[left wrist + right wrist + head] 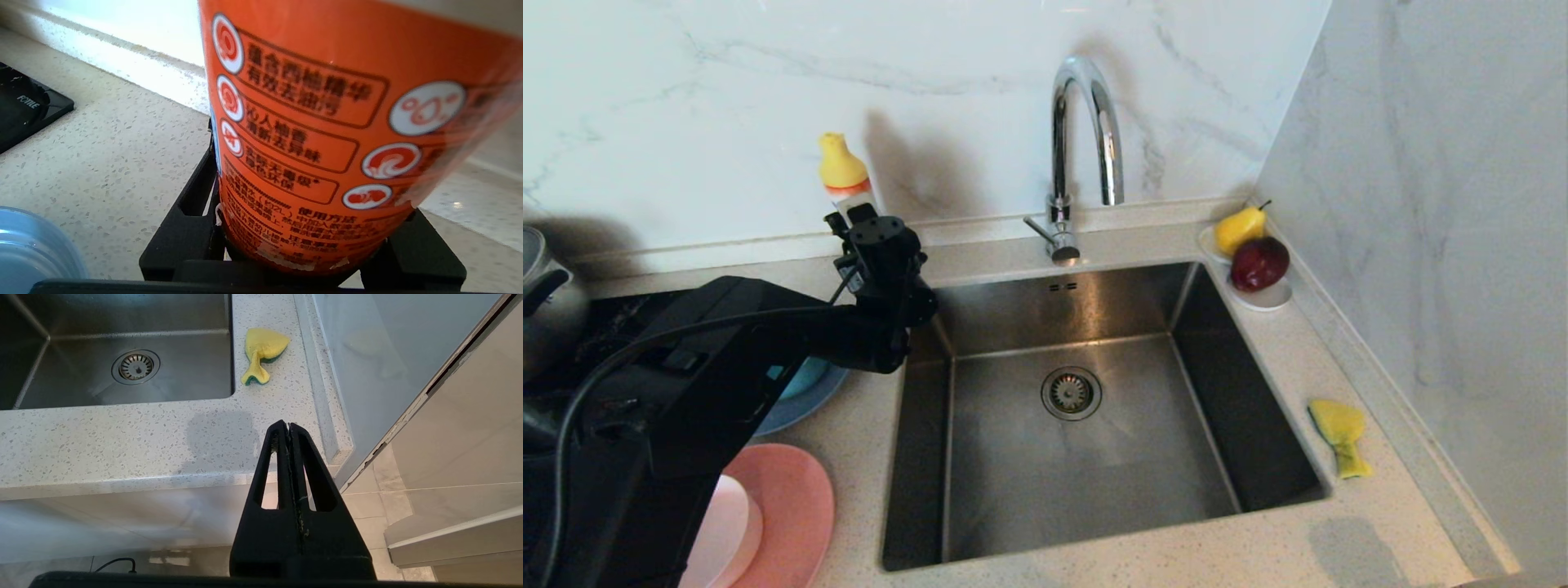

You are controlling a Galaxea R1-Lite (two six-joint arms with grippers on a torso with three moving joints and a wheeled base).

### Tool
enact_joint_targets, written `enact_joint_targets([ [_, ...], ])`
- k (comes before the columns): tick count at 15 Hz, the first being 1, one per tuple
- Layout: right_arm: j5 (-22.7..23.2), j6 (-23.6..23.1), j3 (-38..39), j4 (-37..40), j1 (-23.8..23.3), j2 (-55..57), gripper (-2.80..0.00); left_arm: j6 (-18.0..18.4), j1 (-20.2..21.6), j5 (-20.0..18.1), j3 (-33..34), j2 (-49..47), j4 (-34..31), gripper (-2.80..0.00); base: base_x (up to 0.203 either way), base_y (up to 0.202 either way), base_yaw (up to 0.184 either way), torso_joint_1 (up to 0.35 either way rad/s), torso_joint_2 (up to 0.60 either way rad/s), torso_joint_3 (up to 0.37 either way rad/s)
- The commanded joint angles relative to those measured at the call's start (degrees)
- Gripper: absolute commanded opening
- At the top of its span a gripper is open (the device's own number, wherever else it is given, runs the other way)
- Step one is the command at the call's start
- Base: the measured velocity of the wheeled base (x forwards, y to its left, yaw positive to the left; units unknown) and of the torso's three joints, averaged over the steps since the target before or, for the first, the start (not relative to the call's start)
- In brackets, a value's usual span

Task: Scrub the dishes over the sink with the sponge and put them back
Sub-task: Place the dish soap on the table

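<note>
Countertop sponge (pixel 1339 435) far from left end effector (pixel 302 245)

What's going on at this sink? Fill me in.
The left claw is closed around the base of an orange dish-soap bottle at the back of the counter, left of the sink. The right claw is shut and parked off the counter's front edge. The yellow sponge lies untouched right of the sink; the plates are on the left.

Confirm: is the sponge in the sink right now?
No. The sponge lies on the counter to the right of the sink, outside the basin.
</note>
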State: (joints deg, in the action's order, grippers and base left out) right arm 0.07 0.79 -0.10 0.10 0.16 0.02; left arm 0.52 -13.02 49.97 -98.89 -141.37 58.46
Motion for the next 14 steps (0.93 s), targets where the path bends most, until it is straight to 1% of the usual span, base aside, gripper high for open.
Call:
enact_joint_targets([
  [1,0.01,0.00,0.01,-0.01,0.02,-0.02,-2.80,0.07,0.45,0.34,-0.16,-0.49,0.16,-2.80,0.000,0.000,0.000,0.000,0.00,0.000],
  [5,0.01,0.00,0.01,-0.01,0.02,-0.02,-2.80,-0.19,0.63,0.32,-0.88,-0.58,0.05,-2.80,0.000,0.000,0.000,0.000,0.00,0.000],
  [7,0.01,0.00,0.01,-0.01,0.02,-0.02,-2.80,-1.04,0.62,0.39,-1.86,-0.75,-0.57,-2.80,0.000,0.000,0.000,0.000,0.00,0.000],
  [10,0.01,0.00,0.01,-0.01,0.02,-0.02,-2.80,-1.04,0.62,0.45,-3.16,-1.36,-0.80,-2.80,0.000,0.000,0.000,0.000,0.00,0.000],
  [14,0.01,0.00,0.01,-0.01,0.02,-0.02,-2.80,-1.86,0.55,1.15,-6.83,-1.09,-4.42,-2.80,0.000,0.000,0.000,0.000,0.00,0.000],
])
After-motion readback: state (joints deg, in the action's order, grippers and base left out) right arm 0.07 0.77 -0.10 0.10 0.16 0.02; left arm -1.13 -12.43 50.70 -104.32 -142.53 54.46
